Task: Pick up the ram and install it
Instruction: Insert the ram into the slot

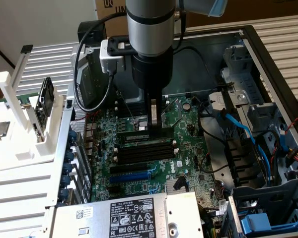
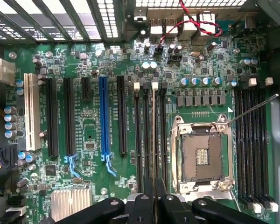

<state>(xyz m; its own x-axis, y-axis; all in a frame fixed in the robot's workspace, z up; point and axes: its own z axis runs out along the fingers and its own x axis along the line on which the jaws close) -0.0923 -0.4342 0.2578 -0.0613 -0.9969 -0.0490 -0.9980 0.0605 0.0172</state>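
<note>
The fingers (image 1: 152, 112) are clenched on the ram (image 1: 133, 135), held on edge over the black memory slots (image 1: 144, 151) — the near power-supply label (image 1: 133, 218) has print too small to read.

CPU socket (image 2: 201, 158): metal-framed | blue slot (image 2: 102, 116): between black slots (image 2: 122, 116) | power supply (image 1: 134, 215): labelled | white rack (image 1: 20, 116): beside case (image 1: 208, 42)

Bright light glares on the white rack (image 1: 15, 166), while the motherboard (image 1: 188, 124) lies dimmer in soft, even light.
</note>
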